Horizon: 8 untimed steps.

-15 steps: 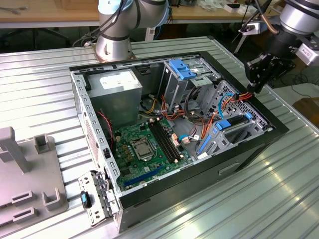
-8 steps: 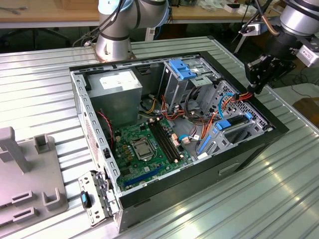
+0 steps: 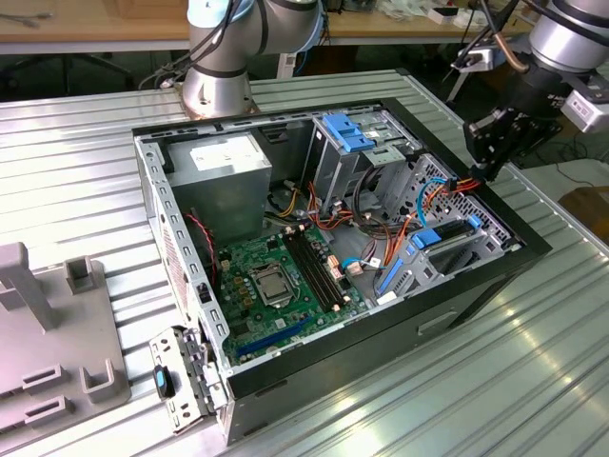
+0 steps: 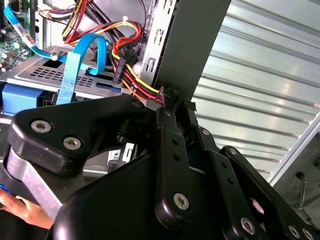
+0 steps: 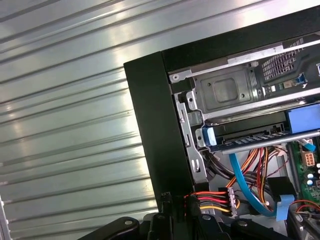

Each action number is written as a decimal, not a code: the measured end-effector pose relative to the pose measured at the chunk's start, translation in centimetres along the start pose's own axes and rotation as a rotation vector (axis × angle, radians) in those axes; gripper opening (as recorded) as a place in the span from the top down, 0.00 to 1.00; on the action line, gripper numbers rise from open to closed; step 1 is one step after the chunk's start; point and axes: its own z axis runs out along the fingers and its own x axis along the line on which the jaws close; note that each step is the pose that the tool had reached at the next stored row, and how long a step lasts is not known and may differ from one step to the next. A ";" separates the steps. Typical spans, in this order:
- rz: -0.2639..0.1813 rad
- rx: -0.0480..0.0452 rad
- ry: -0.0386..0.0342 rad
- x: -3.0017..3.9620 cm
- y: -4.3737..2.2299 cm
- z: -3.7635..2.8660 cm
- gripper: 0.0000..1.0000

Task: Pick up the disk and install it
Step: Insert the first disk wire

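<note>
Black-on-black: poising the dark linkage gripper [image 5: 179,204] at the open computer case's wall [image 5: 155,125], beside red-and-yellow power wires [image 5: 212,199], jaws pinched nearly shut, apparently gripping nothing. Finding the flat dark disk in bright blue rails [image 5: 250,134] seated just inside that wall — long edge running away from it.

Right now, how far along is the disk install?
Looks done: the disk sits in its blue rails in the drive cage; full seating can't be judged. In hand: the gripper is off the disk, at the case wall beside a power connector. Left: that connector appears unplugged.
</note>
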 end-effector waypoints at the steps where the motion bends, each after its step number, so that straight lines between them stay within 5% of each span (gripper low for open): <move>1: 0.000 0.0024 0.0007 -0.12 0.03 0.00 0.75; 8: -0.002 0.0106 -0.0007 -0.14 0.05 0.16 0.75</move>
